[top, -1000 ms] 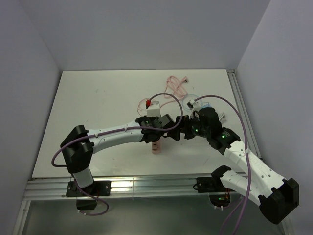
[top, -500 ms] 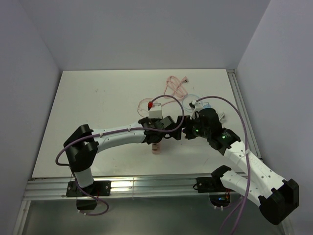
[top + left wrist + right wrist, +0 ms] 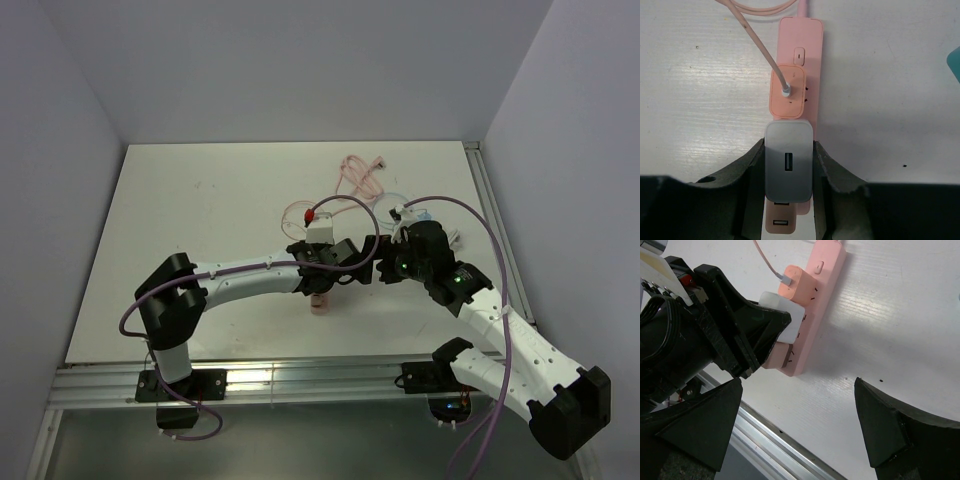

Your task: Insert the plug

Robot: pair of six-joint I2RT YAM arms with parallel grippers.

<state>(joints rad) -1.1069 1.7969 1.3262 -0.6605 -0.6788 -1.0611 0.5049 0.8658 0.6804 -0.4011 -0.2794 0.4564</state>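
The grey plug hides its pins, so I cannot tell how deep it sits in the pink strip. The left jaws pinch it between them; the right jaws hang wide open nearby.

**Left wrist view.** The long pink plastic power strip lies flat on the white tabletop, running from the near side of the view to the far side. The small square pink charger block sits on the strip's middle, and a thin pink cable leaves its top face toward the far left. Just nearer stands the white rectangular USB plug adapter, over the strip and between the fingers of the left gripper, one finger against each side.

**Top view.** The strip lies near the table's middle, under the left wrist. The right gripper is just to its right, jaws apart. A loose pink cord lies well behind.
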